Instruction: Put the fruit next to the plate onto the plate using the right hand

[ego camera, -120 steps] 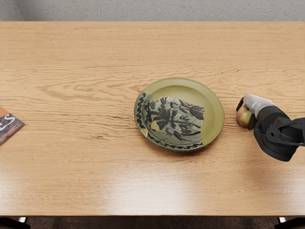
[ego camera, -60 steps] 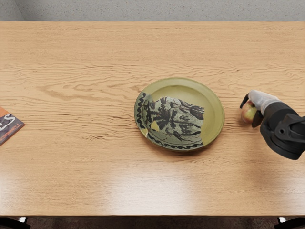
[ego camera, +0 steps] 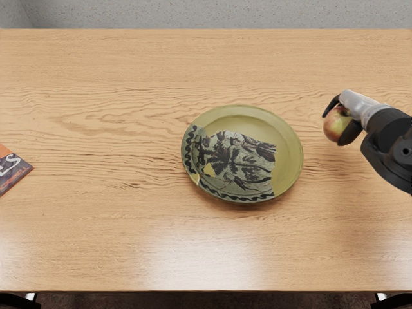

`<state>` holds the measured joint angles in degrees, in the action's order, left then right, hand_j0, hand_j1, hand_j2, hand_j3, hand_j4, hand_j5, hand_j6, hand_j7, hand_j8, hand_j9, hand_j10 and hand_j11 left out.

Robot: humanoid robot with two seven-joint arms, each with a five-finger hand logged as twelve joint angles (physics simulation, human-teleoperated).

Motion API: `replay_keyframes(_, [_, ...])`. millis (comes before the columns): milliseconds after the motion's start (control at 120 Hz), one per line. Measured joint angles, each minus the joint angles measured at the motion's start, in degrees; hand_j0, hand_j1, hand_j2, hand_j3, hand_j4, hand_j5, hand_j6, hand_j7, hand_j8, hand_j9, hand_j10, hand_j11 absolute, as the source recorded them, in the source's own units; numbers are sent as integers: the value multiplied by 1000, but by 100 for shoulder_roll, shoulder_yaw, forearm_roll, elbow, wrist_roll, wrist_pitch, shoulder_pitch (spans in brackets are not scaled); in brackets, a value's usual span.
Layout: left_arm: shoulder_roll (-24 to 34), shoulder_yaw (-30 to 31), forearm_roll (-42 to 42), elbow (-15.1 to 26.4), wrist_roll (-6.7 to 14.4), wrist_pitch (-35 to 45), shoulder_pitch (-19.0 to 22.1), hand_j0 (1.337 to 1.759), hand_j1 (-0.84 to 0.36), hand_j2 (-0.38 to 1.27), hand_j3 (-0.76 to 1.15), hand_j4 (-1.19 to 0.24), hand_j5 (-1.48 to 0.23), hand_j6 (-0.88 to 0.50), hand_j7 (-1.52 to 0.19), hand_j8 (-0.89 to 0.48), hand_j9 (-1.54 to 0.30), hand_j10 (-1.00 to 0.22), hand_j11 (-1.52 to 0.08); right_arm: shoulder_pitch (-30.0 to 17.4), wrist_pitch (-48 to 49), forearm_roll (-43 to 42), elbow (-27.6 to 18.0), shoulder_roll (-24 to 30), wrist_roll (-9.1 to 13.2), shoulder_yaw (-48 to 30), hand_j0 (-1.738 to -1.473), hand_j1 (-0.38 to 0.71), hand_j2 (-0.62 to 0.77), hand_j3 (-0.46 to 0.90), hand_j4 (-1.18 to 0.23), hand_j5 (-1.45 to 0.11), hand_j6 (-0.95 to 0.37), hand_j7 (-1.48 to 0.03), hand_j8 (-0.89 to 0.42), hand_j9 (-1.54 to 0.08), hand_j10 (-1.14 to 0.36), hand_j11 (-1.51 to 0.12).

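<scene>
While the plate (ego camera: 291, 138) lies bare to its left, your right hand (ego camera: 353, 111) has fingers curled around the fruit (ego camera: 334, 123), seemingly held clear of the table (ego camera: 129, 96). Done: grasp. Left: carry across, set down, release.

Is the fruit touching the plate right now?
Apart. The head view shows a plain gap between the fruit, gripped in the right hand, and the plate rim.

The right robot hand (ego camera: 344, 119) has lifted the fruit (ego camera: 335, 123) up and farther back from beside the plate (ego camera: 293, 154).
</scene>
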<state>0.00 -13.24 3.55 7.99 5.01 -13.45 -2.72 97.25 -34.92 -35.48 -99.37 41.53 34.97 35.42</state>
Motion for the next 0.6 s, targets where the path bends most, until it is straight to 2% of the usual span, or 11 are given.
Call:
replay_keyframes(192, [0, 9, -3, -5, 0, 0, 0, 1658, 349, 0, 0, 0, 0, 0, 0, 0, 0, 0, 0, 406, 0, 440, -54, -296, 0, -95, -1654, 151, -39, 0, -514, -739, -325, -699, -353, -707, -524, -708])
replay_keyframes(342, [0, 13, -3, -7, 0, 0, 0, 1658, 349, 0, 0, 0, 0, 0, 0, 0, 0, 0, 0, 519, 1, 657, -59, -625, -1, -346, -1655, 153, -31, 0, -510, -739, -320, -698, -345, -713, -519, -714])
replay_keyframes(600, [0, 14, -4, -8, 0, 0, 0, 1658, 349, 0, 0, 0, 0, 0, 0, 0, 0, 0, 0, 498, -2, 885, -53, -1145, -2, -669, -1658, 200, 219, 1, -543, -729, -350, -698, -364, -711, -517, -713])
